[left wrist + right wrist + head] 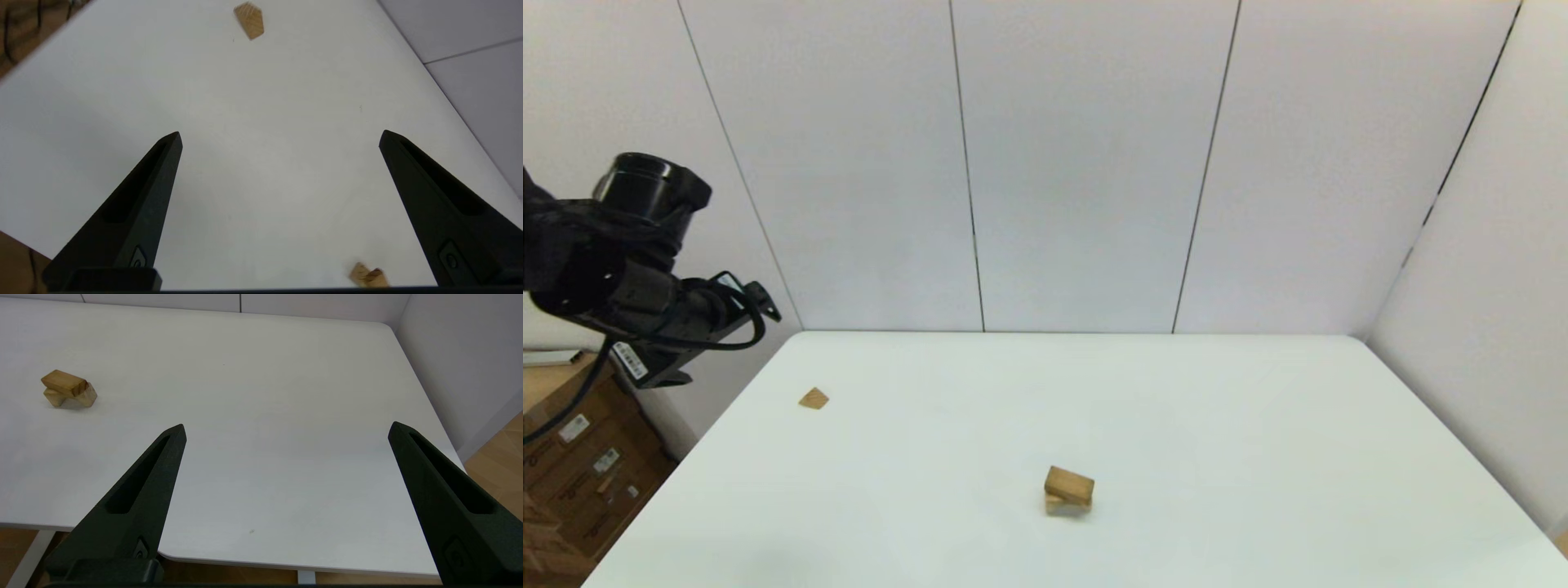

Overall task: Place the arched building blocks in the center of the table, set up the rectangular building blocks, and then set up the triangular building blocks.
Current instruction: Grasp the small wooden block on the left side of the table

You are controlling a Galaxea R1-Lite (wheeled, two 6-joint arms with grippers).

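The left end effector (280, 136) is wide open and holds nothing. Its two black fingers (135, 212) stand far apart, with bare white counter (265, 163) showing between them. In the head view the left arm (629, 269) sits high at the left edge of the frame, off the counter's left side. The arm's dark body and its cables show there, and so do the fingers.

The right end effector (286, 428) is wide open too, and it holds nothing. It hangs over the counter's near right corner, by the rounded edge. It does not show in the head view.

The triangular building blocks (814, 398) lie alone near the left edge of the counter, in the middle left of the head view. In the left wrist view this small wedge sits at the top middle of the frame, well away from the fingers. Nothing lies between it and the left end effector.

The other two blocks are together in the lower middle of the head view. The rectangular building blocks (1070, 484) rest on top of the arched building blocks (1065, 507), touching them and turned a little askew. In the right wrist view the pair is at the upper left, and the bar sits across the arch, whose two short legs point down.

Brown cardboard boxes (580, 465) stand on the floor at the lower left of the head view, beside the counter. Pale wall panels (1086, 163) stand behind the counter and along its right side.
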